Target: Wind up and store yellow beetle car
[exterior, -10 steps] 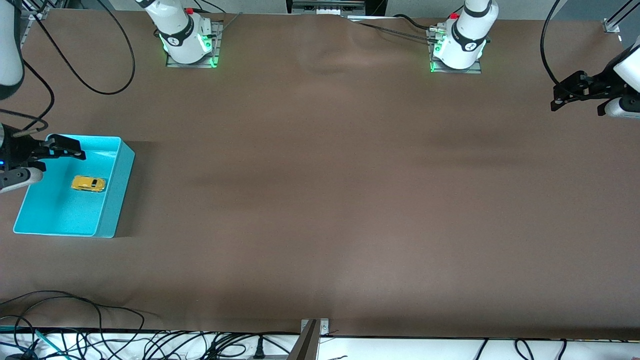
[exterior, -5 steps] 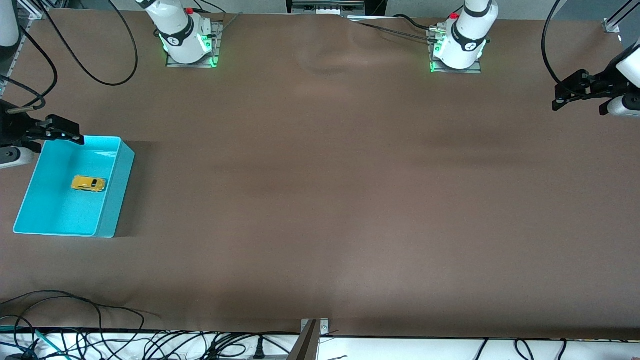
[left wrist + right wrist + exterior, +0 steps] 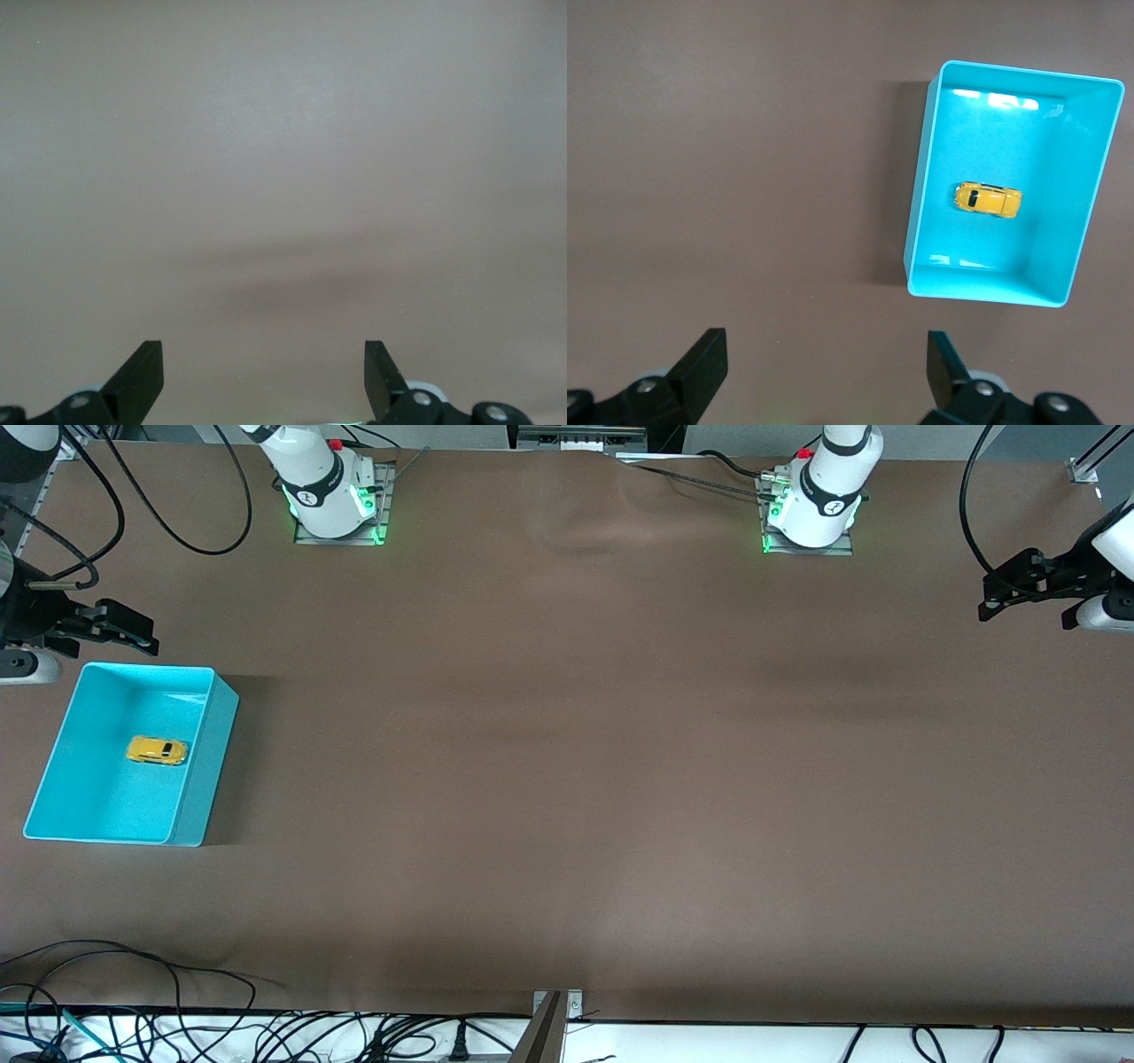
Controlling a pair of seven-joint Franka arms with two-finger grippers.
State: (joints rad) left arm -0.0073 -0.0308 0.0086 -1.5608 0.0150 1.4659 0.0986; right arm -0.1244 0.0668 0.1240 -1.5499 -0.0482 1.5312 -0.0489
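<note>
Front view: yellow beetle car point(image 3: 157, 750) inside turquoise bin point(image 3: 197, 779) near the table point(image 3: 567, 779) edge, right arm's end. Right gripper point(image 3: 133, 631) over table just beside bin; left gripper point(image 3: 999, 595) waits over the other end.
Left wrist: left gripper point(image 3: 263, 376) spread, empty, bare table below.
Right wrist: right gripper point(image 3: 827, 370) spread, empty; car in bin.

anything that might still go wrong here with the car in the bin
Little, I think. The car lies alone on the bin floor; if wound, it may roll into a wall. The open right tool hangs over the table just past the bin rim, so a low sweep might nudge it. The left tool waits, open.
</note>
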